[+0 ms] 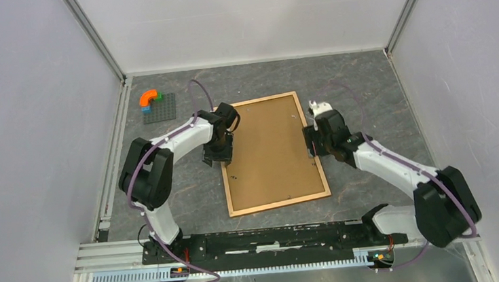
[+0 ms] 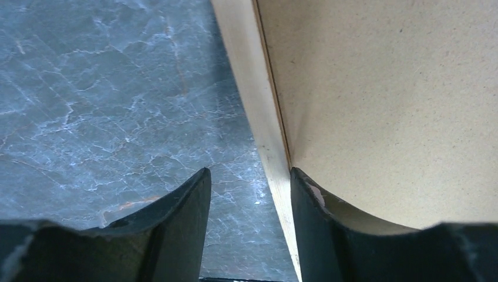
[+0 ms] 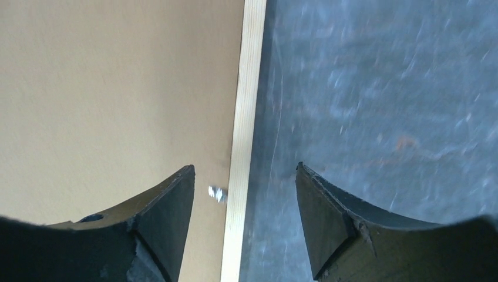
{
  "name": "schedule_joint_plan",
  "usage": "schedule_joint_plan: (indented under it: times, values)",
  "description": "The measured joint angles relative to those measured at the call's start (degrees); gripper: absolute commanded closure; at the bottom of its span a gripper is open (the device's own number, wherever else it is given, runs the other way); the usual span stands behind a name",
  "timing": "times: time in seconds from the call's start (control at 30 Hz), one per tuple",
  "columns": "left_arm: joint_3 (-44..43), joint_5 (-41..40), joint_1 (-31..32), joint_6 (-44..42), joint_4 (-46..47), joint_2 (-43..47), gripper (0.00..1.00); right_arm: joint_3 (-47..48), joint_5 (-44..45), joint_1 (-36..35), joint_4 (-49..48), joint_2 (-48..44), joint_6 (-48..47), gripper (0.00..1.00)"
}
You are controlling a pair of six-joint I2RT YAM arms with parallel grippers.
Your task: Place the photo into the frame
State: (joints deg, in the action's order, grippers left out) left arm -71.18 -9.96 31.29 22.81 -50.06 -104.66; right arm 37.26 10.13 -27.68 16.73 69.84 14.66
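Note:
The frame (image 1: 231, 190) lies face down in the middle of the table, its narrow light wood moulding around a plain brown backing board (image 1: 271, 149). My left gripper (image 1: 217, 155) is open and straddles the frame's left edge (image 2: 267, 141). My right gripper (image 1: 315, 147) is open and straddles the right edge (image 3: 244, 117), where a small metal tab (image 3: 217, 193) sits on the backing board (image 3: 117, 88). In the left wrist view one finger (image 2: 317, 229) is over the backing board (image 2: 382, 100). No photo is in view.
A dark grey baseplate (image 1: 159, 110) with an orange curved piece (image 1: 149, 96) and small coloured bricks sits at the back left. White walls enclose the grey marbled tabletop (image 1: 365, 90). A metal rail (image 1: 262, 242) carries the arm bases at the near edge.

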Motion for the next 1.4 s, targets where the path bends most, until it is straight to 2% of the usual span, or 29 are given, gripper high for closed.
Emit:
schedule_joint_plan:
  times: [0.1,0.27,0.47,0.67,0.8,0.97,1.4]
  values:
    - [0.7,0.3,-1.1,-0.7,0.6,1.5,0.40,6.9,0.2,1.6,-1.0,6.0,-1.0,0.29]
    - [0.7,1.3,-1.6,-1.6,2.0,1.2,0.46,14.5,-1.0,4.3,-3.7,15.6,-2.2,0.30]
    - [0.7,1.6,-1.5,-2.6,3.1,0.3,0.58,24.2,-2.9,5.7,-4.2,27.3,-4.1,0.32]
    - [0.6,1.9,-1.4,-2.8,3.5,-0.6,0.64,32.6,-3.4,5.8,-4.0,35.7,-5.8,0.32]
    - [0.6,2.5,-1.4,-2.8,3.7,-0.6,0.68,36.7,-2.9,5.8,-3.6,40.2,-6.4,0.37]
    - [0.5,2.9,-1.4,-2.8,3.7,-0.7,0.70,39.4,-2.7,5.8,-3.1,43.5,-6.9,0.39]
    - [0.5,3.0,-1.4,-2.8,3.7,-0.7,0.74,40.3,-1.0,5.8,-2.0,44.7,-7.5,0.45]
